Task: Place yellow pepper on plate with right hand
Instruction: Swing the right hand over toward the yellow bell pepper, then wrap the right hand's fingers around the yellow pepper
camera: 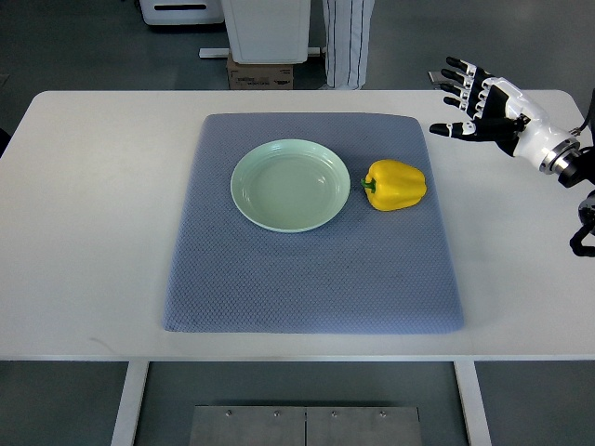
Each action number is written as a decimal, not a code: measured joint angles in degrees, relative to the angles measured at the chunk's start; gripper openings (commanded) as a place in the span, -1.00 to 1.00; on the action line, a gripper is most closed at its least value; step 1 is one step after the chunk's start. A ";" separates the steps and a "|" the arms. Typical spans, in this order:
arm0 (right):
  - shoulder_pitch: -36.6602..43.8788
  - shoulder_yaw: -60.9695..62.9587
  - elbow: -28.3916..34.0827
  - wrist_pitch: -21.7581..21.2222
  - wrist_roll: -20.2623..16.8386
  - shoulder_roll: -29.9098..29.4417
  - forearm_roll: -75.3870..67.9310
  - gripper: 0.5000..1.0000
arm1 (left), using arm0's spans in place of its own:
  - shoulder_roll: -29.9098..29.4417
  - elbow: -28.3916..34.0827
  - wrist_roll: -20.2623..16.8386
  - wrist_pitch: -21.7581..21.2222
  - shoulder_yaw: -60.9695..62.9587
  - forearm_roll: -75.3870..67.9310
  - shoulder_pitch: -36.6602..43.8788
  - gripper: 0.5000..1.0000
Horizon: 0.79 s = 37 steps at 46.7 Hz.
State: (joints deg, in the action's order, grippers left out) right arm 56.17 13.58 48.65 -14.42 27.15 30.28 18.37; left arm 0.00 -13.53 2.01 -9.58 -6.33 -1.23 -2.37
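A yellow pepper (pixel 396 185) with a green stem lies on its side on the blue-grey mat (pixel 314 269), just right of a pale green plate (pixel 291 184). The plate holds nothing. My right hand (pixel 468 104) comes in from the right edge and hovers over the table's far right, up and to the right of the pepper, apart from it. Its fingers are spread and it holds nothing. The left arm does not show.
The mat lies on a white table (pixel 93 214). Beyond the table's far edge stand a cardboard box (pixel 260 72), a white bin (pixel 268 28) and a striped pole (pixel 347 42) on the floor.
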 measured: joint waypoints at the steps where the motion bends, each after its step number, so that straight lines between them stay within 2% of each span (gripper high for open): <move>1: 0.00 -0.21 0.84 0.03 0.00 0.42 0.72 1.00 | 0.00 0.00 0.00 0.00 0.00 0.00 -0.02 1.00; 10: 0.67 -2.20 6.04 0.68 -0.09 2.47 9.52 1.00 | 0.00 0.00 0.01 0.00 0.00 0.00 0.00 1.00; 20: 5.04 -9.27 6.12 3.29 -1.46 2.26 13.56 1.00 | 0.00 0.00 0.01 0.00 0.00 0.00 -0.01 1.00; 37: 11.73 -19.09 5.87 8.55 -1.48 0.15 14.21 0.97 | 0.00 0.00 0.01 0.00 0.00 0.00 0.00 1.00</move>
State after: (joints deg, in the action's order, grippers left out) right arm 67.90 -5.52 54.52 -5.87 25.67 30.42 32.57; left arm 0.00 -13.54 2.02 -9.58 -6.33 -1.23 -2.37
